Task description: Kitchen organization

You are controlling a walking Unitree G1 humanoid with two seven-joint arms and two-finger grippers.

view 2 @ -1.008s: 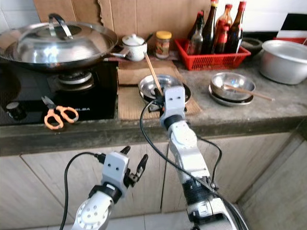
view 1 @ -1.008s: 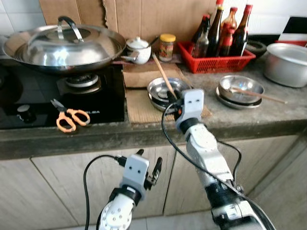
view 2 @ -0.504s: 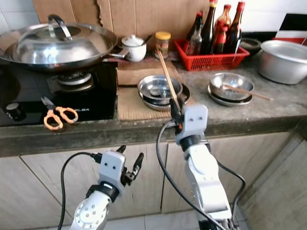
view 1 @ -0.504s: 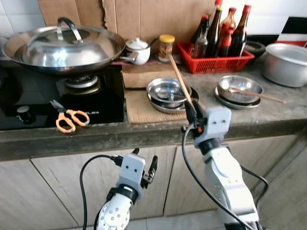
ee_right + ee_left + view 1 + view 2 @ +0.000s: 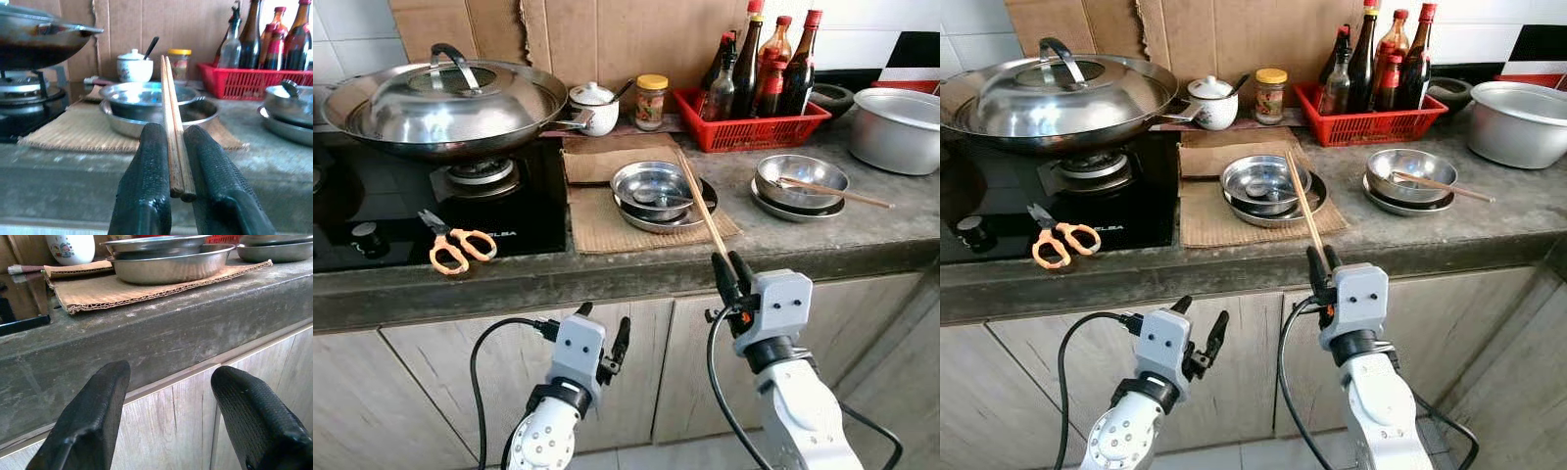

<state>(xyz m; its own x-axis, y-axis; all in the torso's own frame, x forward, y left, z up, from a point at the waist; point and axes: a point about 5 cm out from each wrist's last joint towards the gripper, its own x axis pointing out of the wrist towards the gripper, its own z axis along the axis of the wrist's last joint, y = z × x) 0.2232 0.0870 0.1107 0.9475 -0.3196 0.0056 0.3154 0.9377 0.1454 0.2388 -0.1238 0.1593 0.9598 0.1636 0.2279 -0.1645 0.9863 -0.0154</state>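
Partway through: pair of brown wooden chopsticks [image 5: 172, 142] clamped in right gripper [image 5: 731, 277] jaws, off the grey stone tabletop [image 5: 822, 235], not yet stowed. Left gripper [image 5: 604, 333] jaws wide, empty.

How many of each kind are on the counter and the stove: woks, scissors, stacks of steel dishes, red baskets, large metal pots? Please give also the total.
Wok with lid: 1
Orange scissors: 1
Stacks of steel dishes: 2
Red basket: 1
Large metal pot: 1
Total: 6
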